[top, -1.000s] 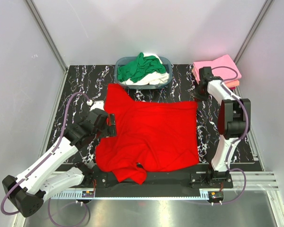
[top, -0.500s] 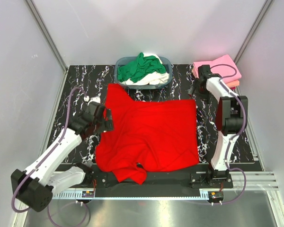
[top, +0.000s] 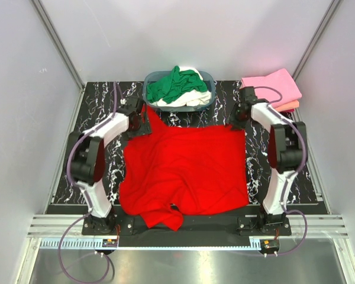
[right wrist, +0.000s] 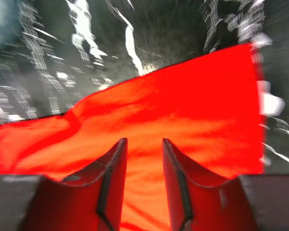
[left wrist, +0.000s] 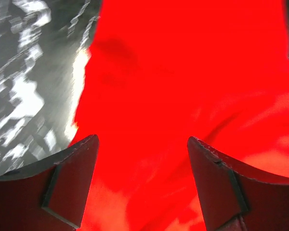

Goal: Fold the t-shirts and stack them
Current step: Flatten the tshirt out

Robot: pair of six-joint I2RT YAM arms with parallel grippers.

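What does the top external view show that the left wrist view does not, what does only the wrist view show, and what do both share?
Only the top external view: the blue-grey plastic basket holding a green t-shirt and a white t-shirt, the folded pink t-shirts at the far right corner, and the right gripper. Only the left wrist view: the left gripper close up, dark fingers spread apart. Both: the bright red cotton t-shirt and the black marbled table.
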